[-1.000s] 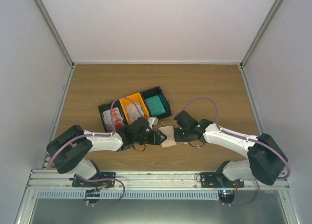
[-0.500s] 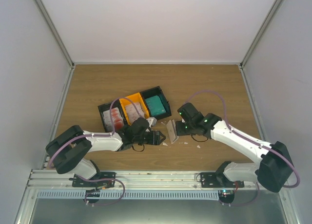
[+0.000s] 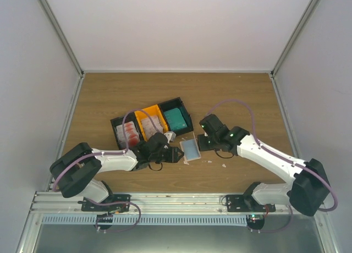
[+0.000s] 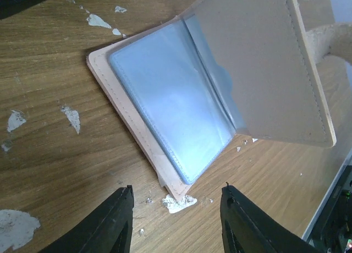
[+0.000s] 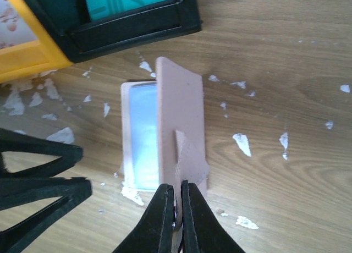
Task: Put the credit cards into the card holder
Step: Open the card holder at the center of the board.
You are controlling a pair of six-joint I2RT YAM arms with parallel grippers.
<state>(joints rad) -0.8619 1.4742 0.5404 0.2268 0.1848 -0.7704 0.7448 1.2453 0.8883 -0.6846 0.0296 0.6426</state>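
The beige card holder (image 3: 191, 149) lies open on the table and shows a bluish clear sleeve (image 4: 170, 99). My right gripper (image 3: 203, 142) is shut on the tab of its cover (image 5: 179, 115) and holds the cover up, the jaws (image 5: 177, 193) pinching the tab. My left gripper (image 3: 179, 155) is open and empty, its fingers (image 4: 118, 220) astride the holder's near corner without touching it. Teal cards (image 3: 176, 119) lie in the right black bin and also show in the right wrist view (image 5: 129, 0). White cards with red markings (image 3: 126, 133) lie in the left bin.
The joined black-orange-black bins (image 3: 144, 133) stand just behind the holder; the orange one (image 5: 22, 44) holds more white cards. Small white scraps (image 4: 179, 202) are scattered on the wood around the holder. Grey walls close in the table on three sides.
The right gripper has swung the holder's cover up and over to the right, so the closed holder now lies open with its blue sleeve showing. The left arm has barely moved.
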